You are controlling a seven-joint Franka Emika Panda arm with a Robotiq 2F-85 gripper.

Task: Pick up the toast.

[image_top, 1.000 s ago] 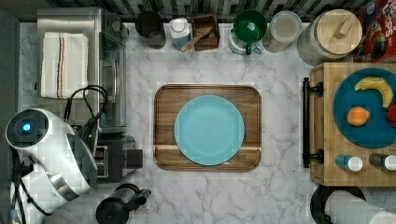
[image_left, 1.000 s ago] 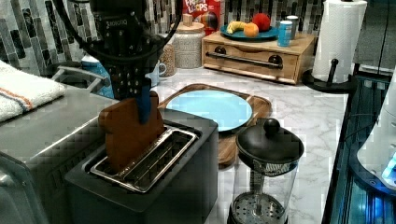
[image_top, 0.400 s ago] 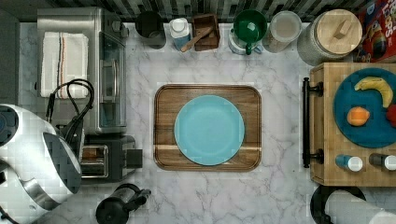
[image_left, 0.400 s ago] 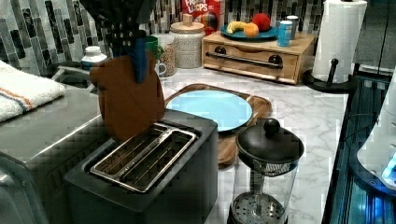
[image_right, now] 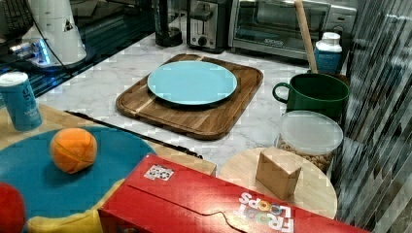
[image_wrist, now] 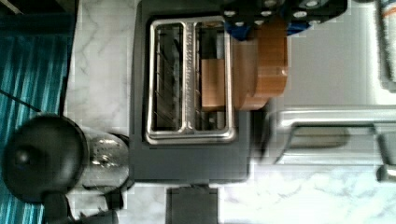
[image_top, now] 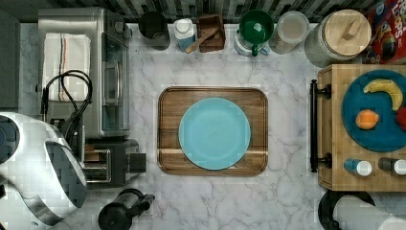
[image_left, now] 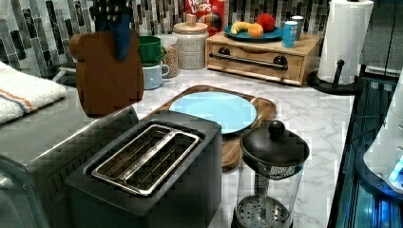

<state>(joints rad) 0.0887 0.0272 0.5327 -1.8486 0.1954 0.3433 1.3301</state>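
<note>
The toast (image_left: 107,73) is a reddish-brown slice hanging upright in the air, clear of the black toaster (image_left: 142,166) and to the left view's left of its slots. My gripper (image_left: 116,28) is shut on the slice's top edge, with a blue finger pad (image_left: 122,38) over its face. In the wrist view the toast (image_wrist: 259,65) hangs from the gripper (image_wrist: 264,27) beside the toaster's two empty slots (image_wrist: 189,79). In the top view my white arm (image_top: 33,167) covers the spot next to the toaster (image_top: 112,165).
A toaster oven (image_left: 43,137) with a striped towel (image_left: 23,92) stands right behind the toaster. A glass coffee press (image_left: 273,175) is in front. The light-blue plate (image_top: 214,133) lies on a wooden tray (image_top: 167,96) mid-counter. Mugs and jars (image_top: 253,28) line the back wall.
The toast has risen fully out of the toaster slot in my shut gripper and moved up and toward the left view's left. The slots now stand empty.
</note>
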